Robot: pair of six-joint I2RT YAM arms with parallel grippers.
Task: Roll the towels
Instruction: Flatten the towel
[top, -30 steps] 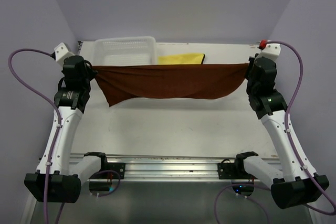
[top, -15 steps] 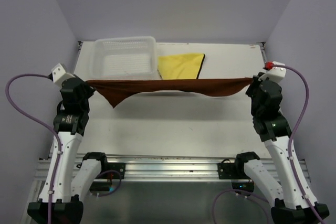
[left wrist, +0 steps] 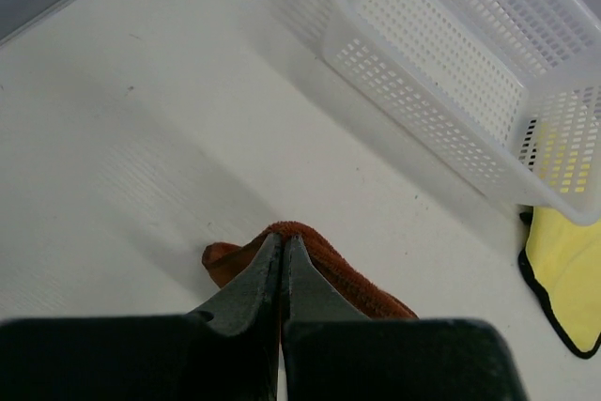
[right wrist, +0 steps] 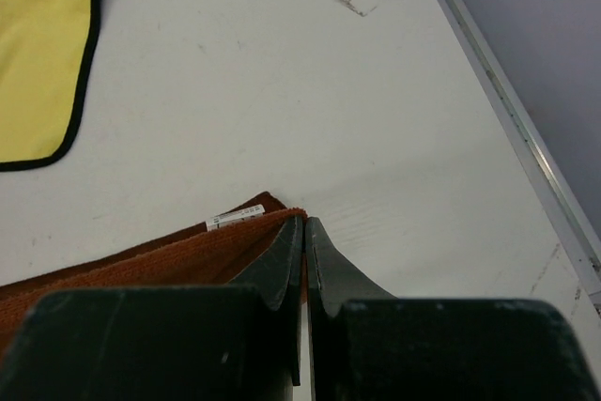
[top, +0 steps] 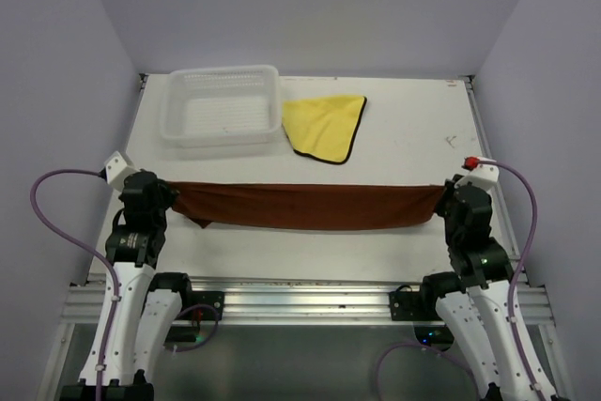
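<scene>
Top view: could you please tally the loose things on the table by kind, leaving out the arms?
Towels: 2 (brown towel, yellow towel)
Baskets: 1 (basket)
Total: 3

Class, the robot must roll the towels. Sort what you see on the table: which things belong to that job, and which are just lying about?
Belong to the job: brown towel, gripped at its ends by the left gripper and right gripper; yellow towel, lying flat.
Just lying about: white mesh basket.
</scene>
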